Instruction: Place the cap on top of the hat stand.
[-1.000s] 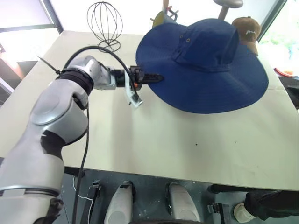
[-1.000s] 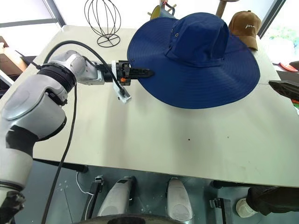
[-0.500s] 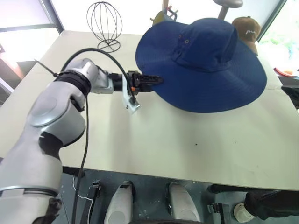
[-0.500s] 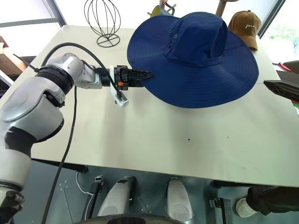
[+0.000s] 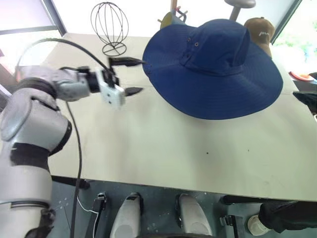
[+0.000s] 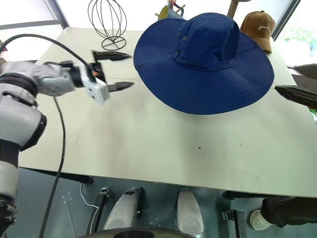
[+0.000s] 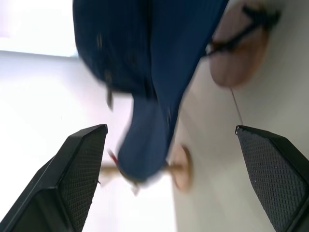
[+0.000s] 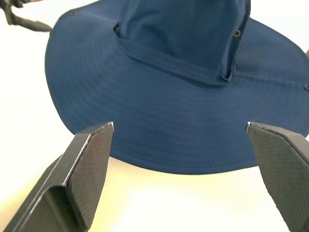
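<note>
The wide-brimmed navy-blue fabric cap (image 5: pixel 213 67) sits at 1 o'clock on the beige tabletop (image 5: pixel 163 148), apparently atop the stand. Left claw (image 5: pixel 130 76) released, empty at 9 o'clock; right claw (image 8: pixel 178 169) spread too. Placement looks done; next, withdraw.

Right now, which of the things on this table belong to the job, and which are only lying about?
Job: cap; hat stand, hidden, seemingly beneath the cap.
Lying about: black wire head stand; brown baseball cap; grey pedestal stand.
</note>
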`<state>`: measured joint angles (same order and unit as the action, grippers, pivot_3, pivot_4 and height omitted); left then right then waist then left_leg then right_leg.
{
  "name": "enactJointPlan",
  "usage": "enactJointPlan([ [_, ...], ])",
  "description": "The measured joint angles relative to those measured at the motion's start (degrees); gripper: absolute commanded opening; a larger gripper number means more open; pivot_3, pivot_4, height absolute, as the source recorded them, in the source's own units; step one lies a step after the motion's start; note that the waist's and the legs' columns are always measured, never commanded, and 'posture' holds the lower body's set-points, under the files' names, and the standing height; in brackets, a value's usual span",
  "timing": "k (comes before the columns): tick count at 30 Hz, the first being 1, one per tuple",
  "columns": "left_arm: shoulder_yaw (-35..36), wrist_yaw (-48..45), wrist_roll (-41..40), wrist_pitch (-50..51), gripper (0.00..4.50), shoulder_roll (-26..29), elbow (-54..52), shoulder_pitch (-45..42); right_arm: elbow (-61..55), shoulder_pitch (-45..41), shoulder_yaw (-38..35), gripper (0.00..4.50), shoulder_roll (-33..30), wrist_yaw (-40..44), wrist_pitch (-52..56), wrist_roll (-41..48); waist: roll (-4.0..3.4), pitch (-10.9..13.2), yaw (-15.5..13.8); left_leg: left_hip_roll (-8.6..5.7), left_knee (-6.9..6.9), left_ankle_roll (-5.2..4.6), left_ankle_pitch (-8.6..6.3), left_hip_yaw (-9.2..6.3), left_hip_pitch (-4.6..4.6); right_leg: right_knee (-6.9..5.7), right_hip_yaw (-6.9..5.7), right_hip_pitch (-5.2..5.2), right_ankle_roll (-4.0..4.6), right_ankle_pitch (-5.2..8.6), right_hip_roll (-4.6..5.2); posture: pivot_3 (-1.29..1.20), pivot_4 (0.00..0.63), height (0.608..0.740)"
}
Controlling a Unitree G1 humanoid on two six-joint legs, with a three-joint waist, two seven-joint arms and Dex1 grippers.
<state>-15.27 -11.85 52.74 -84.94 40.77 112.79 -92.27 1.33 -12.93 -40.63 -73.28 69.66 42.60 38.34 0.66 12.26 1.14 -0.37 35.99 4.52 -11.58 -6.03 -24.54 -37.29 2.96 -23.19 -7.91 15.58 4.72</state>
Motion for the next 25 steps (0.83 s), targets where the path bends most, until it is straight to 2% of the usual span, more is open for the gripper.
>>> enactJointPlan([
  [1,12.2,-17.5,-4.9,8.5,4.45,2.2,4.2,-1.5,1.5,-0.8,0.8,4.5,-0.4,0.7,-1.1,-0.5,0.0,0.0,0.0,0.0,0.0,0.0,0.0,0.01,0.0,0.01,0.0,0.01,0.01,0.0,0.0,0.0,0.15,0.74],
  [2,21.5,-33.6,-10.3,20.7,4.45,4.4,6.2,-3.2,3.0,-1.7,2.0,4.5,-1.0,1.2,-2.0,-1.2,0.03,0.0,0.1,0.0,-0.01,0.01,0.0,-0.01,-0.04,0.0,-0.02,0.0,0.02,0.01,-0.01,0.0,0.15,0.74],
  [3,26.9,-45.1,-14.2,30.8,4.45,6.4,6.3,-4.6,4.4,-2.2,2.8,4.5,-1.5,1.6,-2.7,-1.6,0.04,0.0,0.1,0.01,-0.02,0.01,0.0,-0.05,-0.09,0.03,-0.04,-0.01,0.01,0.01,-0.01,0.0,0.15,0.74],
  [5,33.2,-65.8,-19.5,51.2,4.45,11.6,6.4,-9.4,7.8,-5.2,5.7,4.5,-2.2,2.4,-4.4,-2.4,0.06,0.1,0.5,0.0,-0.07,0.02,0.0,-0.09,-0.16,0.07,-0.04,-0.01,-0.02,0.02,-0.01,0.0,0.15,0.74],
  [7,35.3,-75.2,-21.2,62.7,4.45,16.1,6.3,-14.1,10.5,-7.6,8.2,4.5,-2.5,3.2,-5.7,-3.0,0.05,0.1,1.1,0.0,-0.11,0.01,0.0,-0.15,-0.18,0.06,-0.07,-0.01,-0.11,0.08,0.0,0.0,0.15,0.74],
  [8,35.7,-78.0,-21.4,68.0,4.45,17.9,6.3,-16.7,12.2,-9.0,9.8,4.5,-2.7,3.8,-6.4,-3.5,0.04,0.1,1.5,0.0,-0.16,0.0,-0.01,-0.18,-0.15,0.0,-0.1,-0.02,-0.13,0.1,0.0,0.0,0.15,0.74],
  [10,36.4,-79.7,-20.9,72.4,4.45,19.7,6.3,-19.0,14.9,-11.1,12.2,4.5,-2.7,4.7,-7.3,-4.4,0.01,0.1,1.6,0.0,-0.33,0.0,0.0,-0.19,0.04,-0.11,-0.1,-0.03,-0.16,0.13,0.01,0.0,0.15,0.74],
  [15,37.8,-80.4,-17.3,77.3,4.45,20.9,6.3,-20.8,19.6,-16.4,17.7,4.5,-2.7,6.3,-9.4,-6.3,-0.04,0.1,2.6,0.04,-0.31,0.07,0.07,-0.19,0.13,-0.62,-0.08,-0.23,-0.31,0.35,-0.01,0.0,0.15,0.74],
  [19,39.5,-80.4,-14.4,77.0,4.45,21.1,6.3,-21.6,22.1,-20.2,20.8,4.5,-2.6,7.2,-10.6,-7.8,-0.09,0.1,3.4,0.04,-0.31,0.07,0.07,-0.17,0.17,-0.76,-0.06,-0.28,-0.27,0.39,-0.01,0.0,0.15,0.74],
  [25,39.2,-80.4,-14.7,73.6,4.45,19.7,6.4,-20.1,24.2,-24.9,24.7,4.5,-1.2,8.1,-12.0,-9.2,-0.16,0.2,4.3,0.05,-0.33,0.06,0.08,-0.16,0.14,-0.84,-0.05,-0.36,-0.24,0.41,-0.01,0.0,0.15,0.74],
])
